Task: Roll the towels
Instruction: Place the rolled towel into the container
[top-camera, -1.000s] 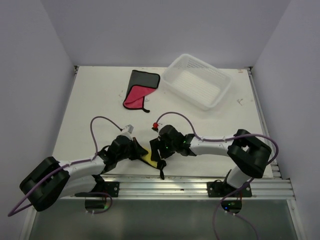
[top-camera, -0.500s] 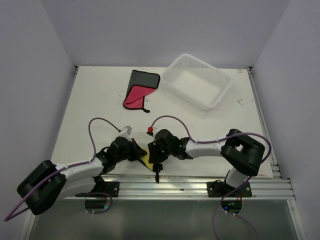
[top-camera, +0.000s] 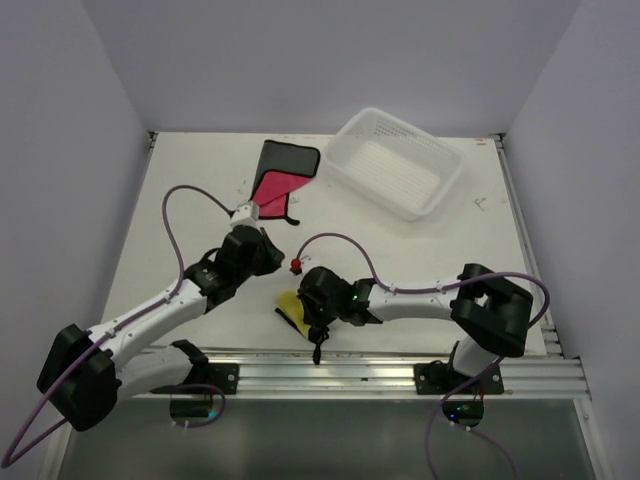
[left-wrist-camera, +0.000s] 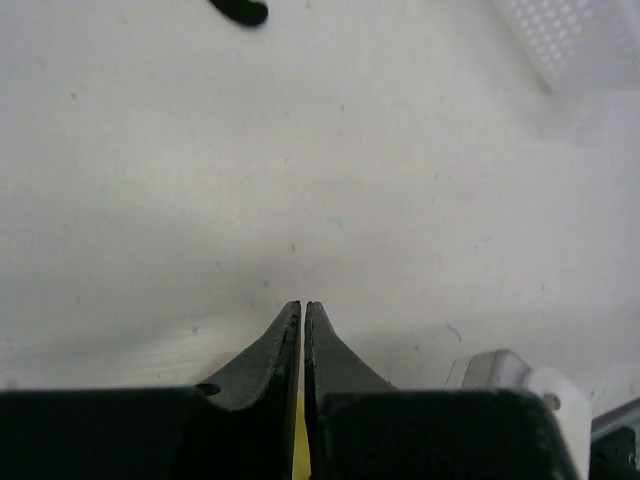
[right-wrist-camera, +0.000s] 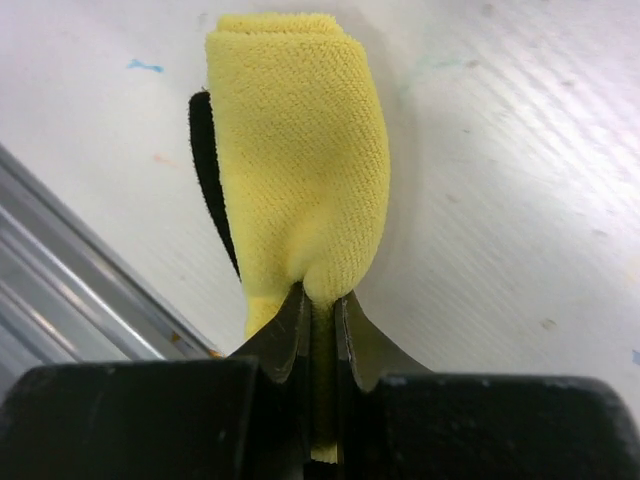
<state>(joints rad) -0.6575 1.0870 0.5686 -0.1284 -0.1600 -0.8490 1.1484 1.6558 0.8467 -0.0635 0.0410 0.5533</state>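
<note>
Right wrist view gives us the clearest look. The right gripper (right-wrist-camera: 320, 305) has its fingers pinched on one end of the yellow towel (right-wrist-camera: 300, 140), which lies bunched into a loose roll on the table (right-wrist-camera: 520, 150). A dark strip shows along the towel's left side.

From the top external view, the towel sits close to the table's near edge, a little left of centre. The left gripper (top-camera: 262, 246) is farther in and well apart from it. Its fingers are pressed together with only a hairline gap, gripping nothing, and there is bare table ahead of them.

A red and black towel (top-camera: 280, 178) lies at the far side, just left of the white basket (top-camera: 438, 189).

We judge the yellow cloth soft, light and limp. It is napped enough not to slip, but it is likely to sag and unwind if lifted by one point. We would pinch through all layers at an end or edge and keep the roll pressed to the table.
</note>
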